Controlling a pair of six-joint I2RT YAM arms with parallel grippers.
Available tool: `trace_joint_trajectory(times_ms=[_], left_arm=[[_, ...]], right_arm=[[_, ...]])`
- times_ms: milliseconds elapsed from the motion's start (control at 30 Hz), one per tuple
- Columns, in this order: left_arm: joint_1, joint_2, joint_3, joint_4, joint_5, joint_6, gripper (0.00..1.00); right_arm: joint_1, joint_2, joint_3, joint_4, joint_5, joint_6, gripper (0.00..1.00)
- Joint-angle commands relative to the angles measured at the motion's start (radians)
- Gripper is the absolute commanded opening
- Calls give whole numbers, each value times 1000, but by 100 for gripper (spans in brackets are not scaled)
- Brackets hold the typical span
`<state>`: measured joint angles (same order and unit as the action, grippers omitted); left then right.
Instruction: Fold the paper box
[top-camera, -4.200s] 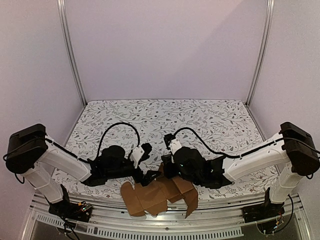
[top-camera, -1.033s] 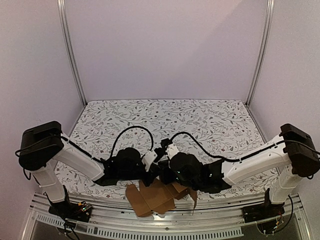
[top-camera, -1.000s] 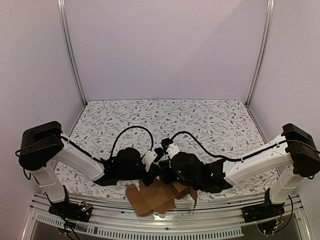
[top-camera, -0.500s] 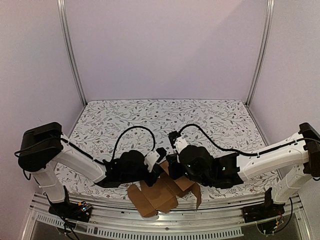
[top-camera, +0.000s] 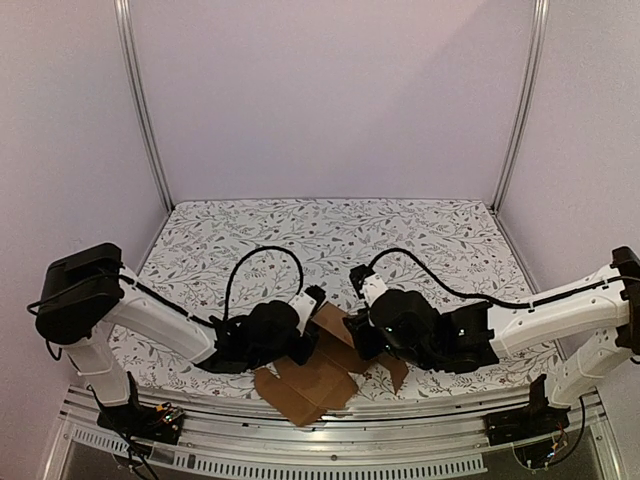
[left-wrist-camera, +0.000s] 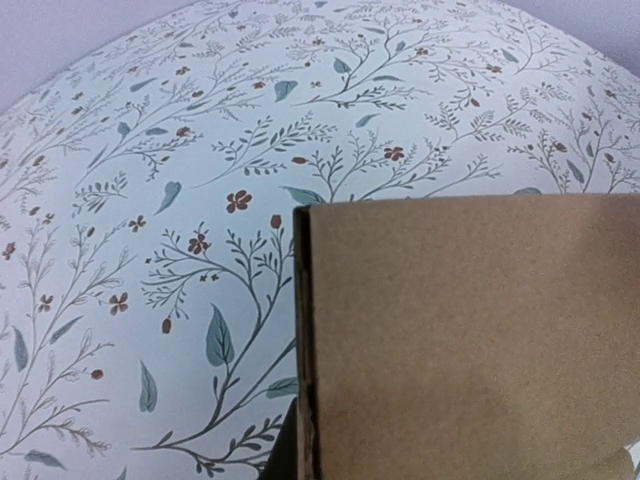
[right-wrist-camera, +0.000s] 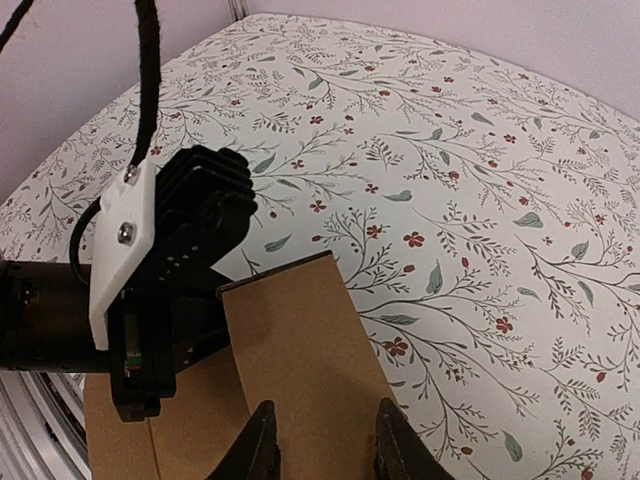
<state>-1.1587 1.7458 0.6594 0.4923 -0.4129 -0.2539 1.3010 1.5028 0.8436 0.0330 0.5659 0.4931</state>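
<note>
The paper box (top-camera: 318, 382) lies partly unfolded at the near edge of the table (top-camera: 300, 235), between my grippers. My left gripper (top-camera: 305, 340) pinches its raised flap. My right gripper (right-wrist-camera: 328, 450) hovers over that flap, fingers narrowly apart. Cardboard hides my left fingers.

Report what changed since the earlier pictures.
The paper box was dragged slightly rightward and its far panel was lifted. The right fingers, shut before, have spread apart over that panel. The left fingers have closed on the box. The floral table is unchanged.
</note>
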Motion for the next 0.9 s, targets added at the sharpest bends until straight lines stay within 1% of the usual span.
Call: trace_joint_trajectory(times_ms=[0, 67, 133, 167, 233, 367, 533, 633, 867], left_arm=[[-10, 10, 59, -146, -85, -87, 0], [-10, 14, 82, -203, -107, -133, 0], [-9, 11, 105, -265, -126, -187, 0], [-8, 7, 118, -307, -137, -224, 0], [-2, -1, 144, -396, -150, -299, 0], [2, -17, 162, -477, -114, -384, 0], [1, -15, 199, -580, -61, -463, 0], [-1, -17, 202, -605, -49, -505, 0], [-8, -7, 205, -604, -16, -537, 0]], right_arm=[[-22, -90, -26, -101, -1, -26, 35], [-28, -124, -30, -131, -2, -37, 37], [-34, -152, -34, -155, -4, -50, 37], [-36, -170, -37, -163, -8, -54, 33], [-45, -189, -44, -178, -18, -59, 21], [-66, -199, -55, -186, -46, -53, 0], [-89, -162, -46, -183, -81, -48, 0], [-102, -139, -42, -184, -95, -45, 0], [-130, -73, -54, -145, -125, -32, 0]])
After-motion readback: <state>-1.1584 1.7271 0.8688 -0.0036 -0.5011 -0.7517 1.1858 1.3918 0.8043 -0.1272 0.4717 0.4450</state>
